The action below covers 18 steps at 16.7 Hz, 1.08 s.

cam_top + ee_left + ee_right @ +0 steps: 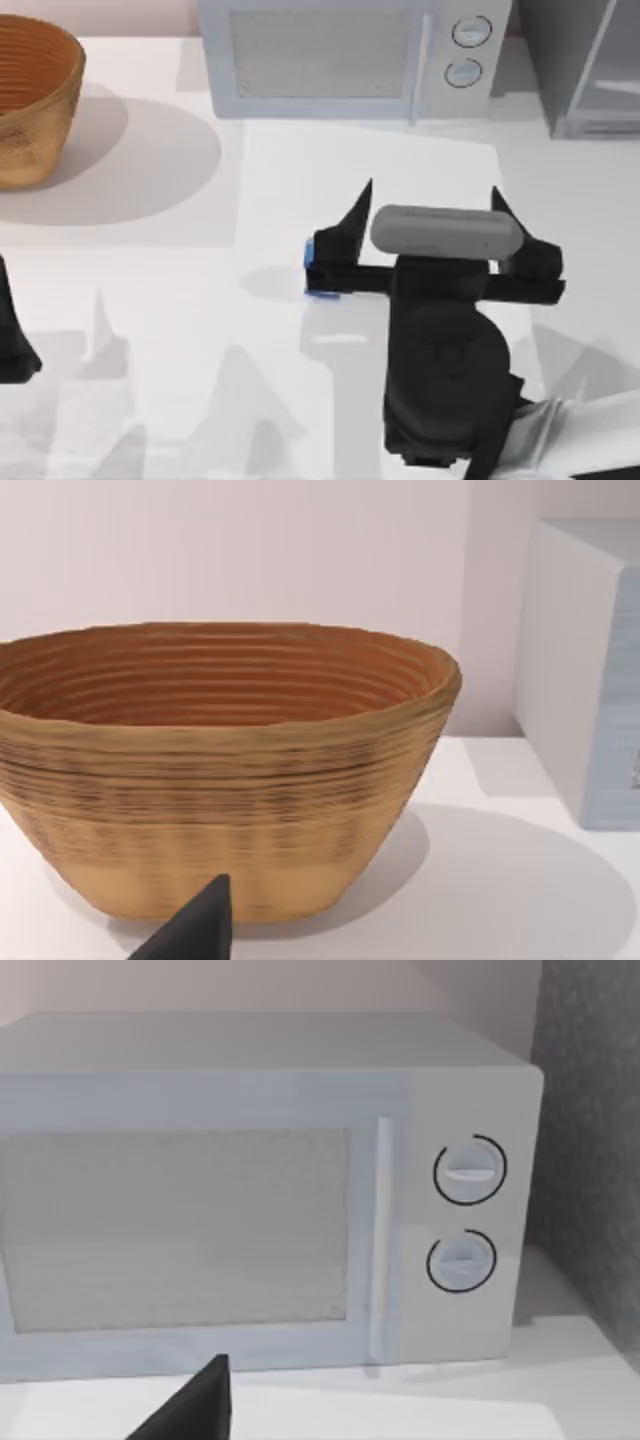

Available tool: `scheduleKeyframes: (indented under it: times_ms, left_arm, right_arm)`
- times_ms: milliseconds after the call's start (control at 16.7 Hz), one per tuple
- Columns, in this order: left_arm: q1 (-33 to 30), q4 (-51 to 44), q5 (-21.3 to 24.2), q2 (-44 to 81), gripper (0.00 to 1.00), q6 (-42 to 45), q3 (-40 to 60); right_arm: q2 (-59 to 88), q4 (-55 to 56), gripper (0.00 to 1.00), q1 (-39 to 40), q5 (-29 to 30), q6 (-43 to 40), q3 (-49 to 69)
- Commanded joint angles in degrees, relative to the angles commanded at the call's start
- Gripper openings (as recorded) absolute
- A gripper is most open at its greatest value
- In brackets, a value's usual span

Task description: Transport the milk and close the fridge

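Note:
The milk (318,266) shows as a small blue patch on the table, mostly hidden under the left finger of my right gripper (431,194). That gripper hovers mid-table, open wide, with both fingertips pointing toward the microwave and nothing between them. One of its fingertips (205,1400) appears in the right wrist view. The fridge (585,70) stands at the back right corner, and its speckled grey side (592,1160) rises beside the microwave. My left gripper (12,335) is parked at the table's left edge, with one fingertip (200,925) in front of the basket.
A light-grey microwave (350,55) with two round knobs (468,1215) stands at the back centre. A woven brown basket (30,100) sits at the back left and looms large as the basket (220,770) in the left wrist view.

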Motion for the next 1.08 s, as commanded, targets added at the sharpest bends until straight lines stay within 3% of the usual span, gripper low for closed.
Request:
scheduleKeyframes:
  times_ms: [480, 1080]
  left_arm:
    - [0.0, 0.0, 0.0, 0.0, 1.0, 0.0, 0.0]
    - [0.0, 0.0, 0.0, 0.0, 1.0, 0.0, 0.0]
  right_arm:
    - [36.19, 11.89, 1.0, 2.89, 7.43, 1.1, 22.34]
    - [40.63, 13.2, 1.0, 2.04, 7.4, 1.38, 26.12]
